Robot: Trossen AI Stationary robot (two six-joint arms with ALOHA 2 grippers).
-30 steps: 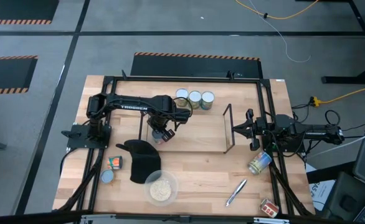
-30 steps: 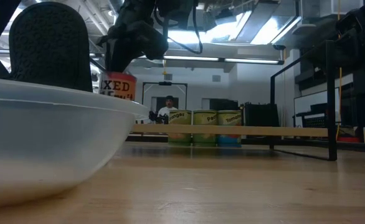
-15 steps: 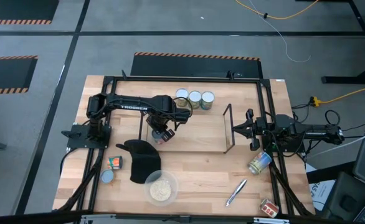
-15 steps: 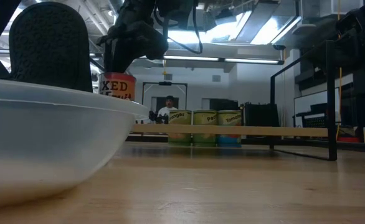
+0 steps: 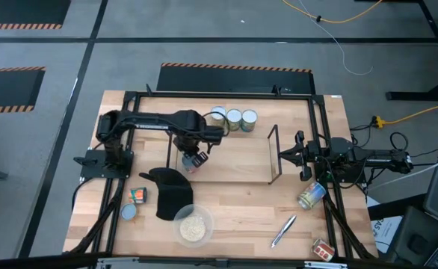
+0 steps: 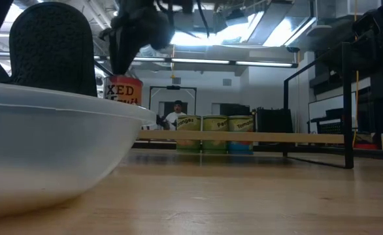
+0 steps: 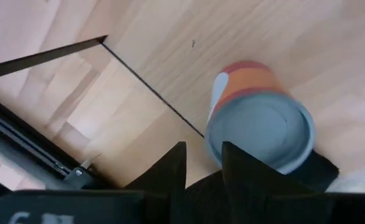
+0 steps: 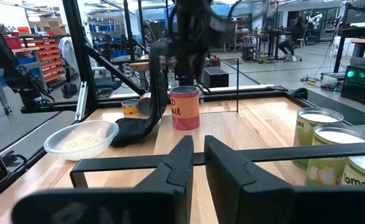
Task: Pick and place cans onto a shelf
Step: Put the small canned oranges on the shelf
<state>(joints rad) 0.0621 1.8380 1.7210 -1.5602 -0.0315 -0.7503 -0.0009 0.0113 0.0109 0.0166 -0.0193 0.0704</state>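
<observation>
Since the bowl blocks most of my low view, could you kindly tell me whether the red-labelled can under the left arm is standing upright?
Observer: Yes. The right wrist view shows the red can upright on the wood.
Operator: Where is it relative to the shelf?
Observer: From above, it is inside the frame of the shelf, near its left end, with the left gripper over it.
Operator: And the right arm?
Observer: The right gripper waits just beyond the shelf's right end, holding nothing.
</observation>
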